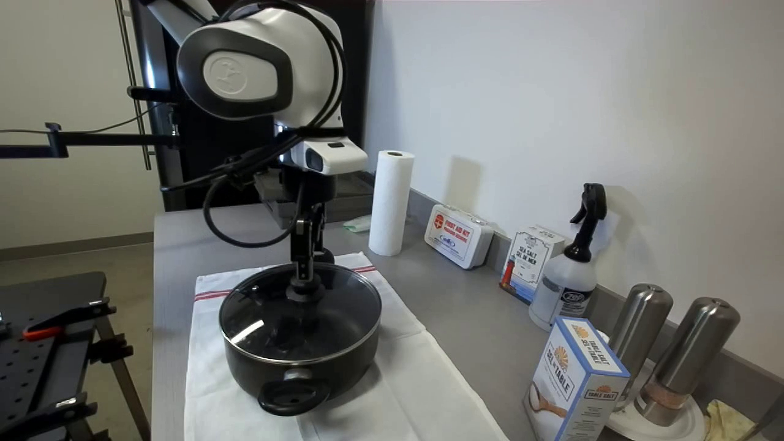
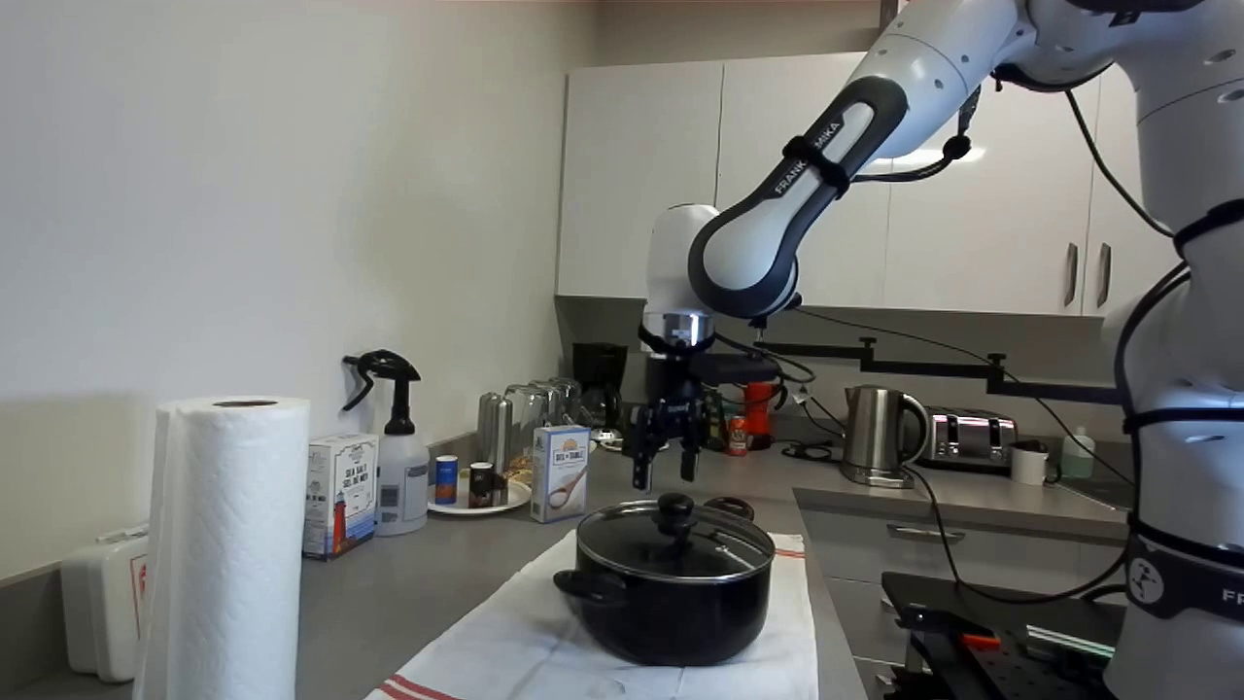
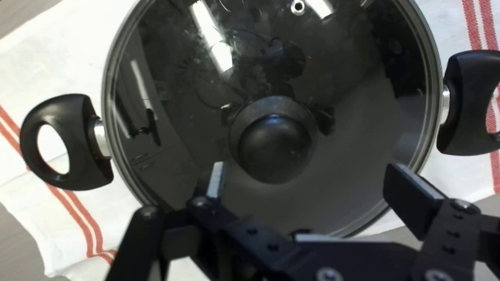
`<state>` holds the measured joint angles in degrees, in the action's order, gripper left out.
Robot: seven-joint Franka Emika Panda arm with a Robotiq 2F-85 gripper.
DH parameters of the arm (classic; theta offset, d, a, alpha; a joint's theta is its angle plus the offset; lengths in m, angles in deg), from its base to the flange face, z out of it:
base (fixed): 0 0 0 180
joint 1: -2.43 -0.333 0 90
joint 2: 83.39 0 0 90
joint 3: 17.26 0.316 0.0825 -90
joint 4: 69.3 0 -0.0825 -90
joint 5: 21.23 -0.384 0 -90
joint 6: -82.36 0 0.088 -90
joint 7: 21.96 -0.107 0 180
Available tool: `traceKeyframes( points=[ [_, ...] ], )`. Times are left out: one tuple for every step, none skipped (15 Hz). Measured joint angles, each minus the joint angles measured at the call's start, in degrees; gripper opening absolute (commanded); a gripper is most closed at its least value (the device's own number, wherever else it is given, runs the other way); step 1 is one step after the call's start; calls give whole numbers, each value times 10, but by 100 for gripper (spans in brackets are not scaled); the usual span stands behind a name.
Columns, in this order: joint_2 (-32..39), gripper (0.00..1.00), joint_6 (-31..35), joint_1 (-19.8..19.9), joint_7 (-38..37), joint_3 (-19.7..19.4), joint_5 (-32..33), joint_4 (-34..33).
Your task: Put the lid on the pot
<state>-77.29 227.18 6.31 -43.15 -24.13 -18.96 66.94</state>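
The pot [image 1: 248, 370] is black and wide with short side handles; it also shows in an exterior view [image 2: 671, 622]. The glass lid [image 1: 263, 334] with its thin metal rim lies on the pot's top in both exterior views [image 2: 622, 546]. It looks level and fills the wrist view [image 3: 351, 156], its black knob [image 3: 275, 148] near the middle. My gripper [image 2: 666, 474] is open and empty above the lid, with a gap to the knob. In the wrist view the fingers [image 3: 308, 175] stand wide apart, with the knob beyond and nearer the left finger.
The pot stands on a white towel [image 1: 416, 380] with red stripes. A paper towel roll [image 1: 392, 202], first aid kit [image 1: 458, 236], salt boxes [image 1: 576, 383], spray bottle [image 1: 563, 282] and steel canisters [image 1: 689, 361] stand along the wall. A kettle [image 2: 880, 437] is farther back.
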Motion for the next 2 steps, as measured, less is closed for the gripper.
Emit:
traceKeyframes(
  points=[
    [-8,100,0,-1,-6,0,7,2],
    [-16,100,0,-3,-11,0,14,4]
  ],
)
